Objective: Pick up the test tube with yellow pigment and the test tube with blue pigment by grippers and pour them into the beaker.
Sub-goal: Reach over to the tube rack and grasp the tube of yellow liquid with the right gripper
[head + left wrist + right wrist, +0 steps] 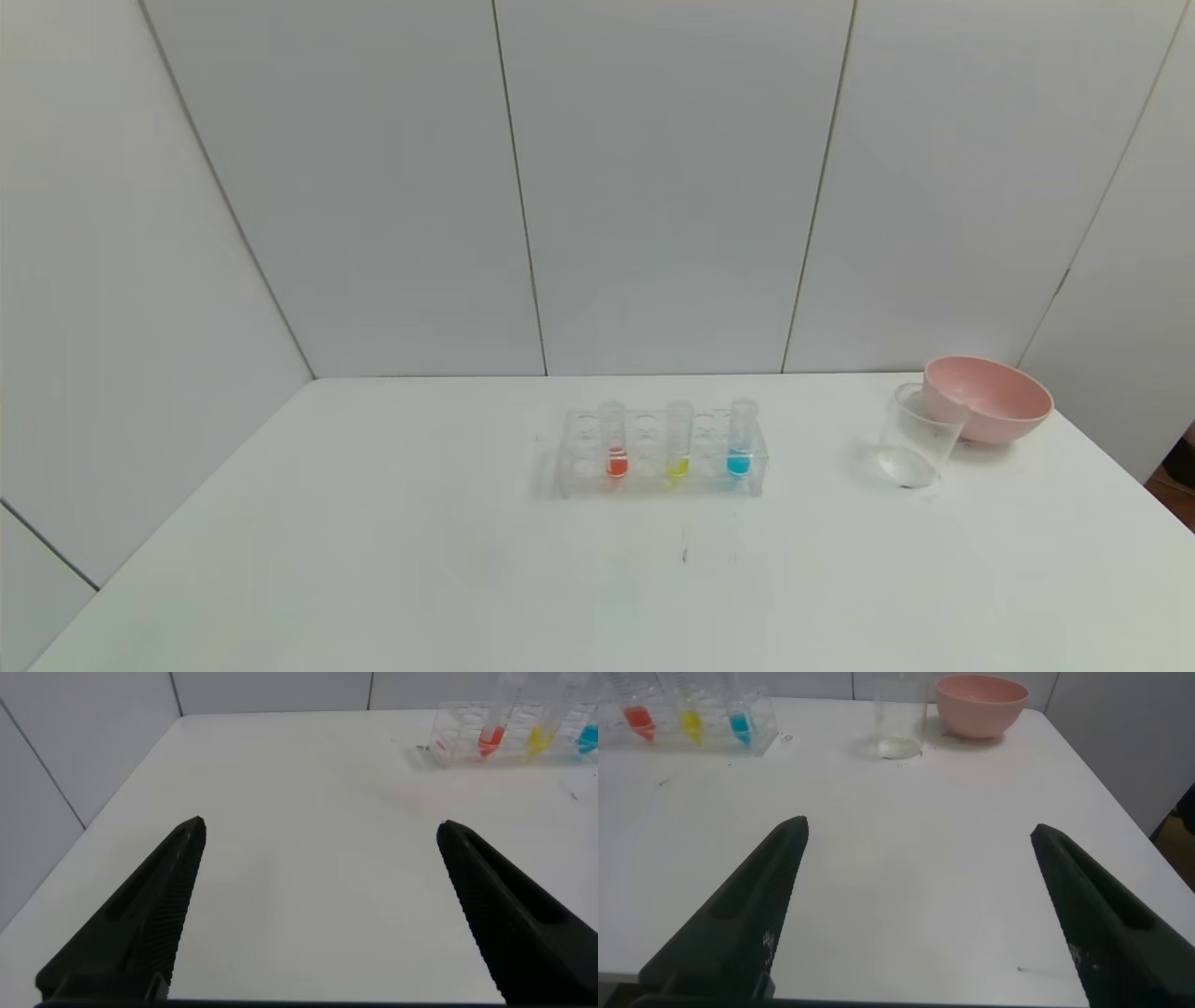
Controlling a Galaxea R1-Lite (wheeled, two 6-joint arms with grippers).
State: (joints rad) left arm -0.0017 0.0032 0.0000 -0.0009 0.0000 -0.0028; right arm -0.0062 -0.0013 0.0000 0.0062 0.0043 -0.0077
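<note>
A clear rack (659,481) stands mid-table and holds three upright tubes. The test tube with yellow pigment (678,442) is in the middle, and the test tube with blue pigment (741,439) is at its right end. The empty clear beaker (919,436) stands to the right of the rack. Neither gripper shows in the head view. My left gripper (320,831) is open and empty over bare table, with the rack (458,742) far off. My right gripper (920,831) is open and empty, well short of the beaker (899,714), the yellow tube (690,721) and the blue tube (738,721).
A tube with orange-red liquid (614,441) stands at the rack's left end. A pink bowl (988,399) sits just behind the beaker near the table's right edge. White wall panels close the back and left. The table (373,560) is white.
</note>
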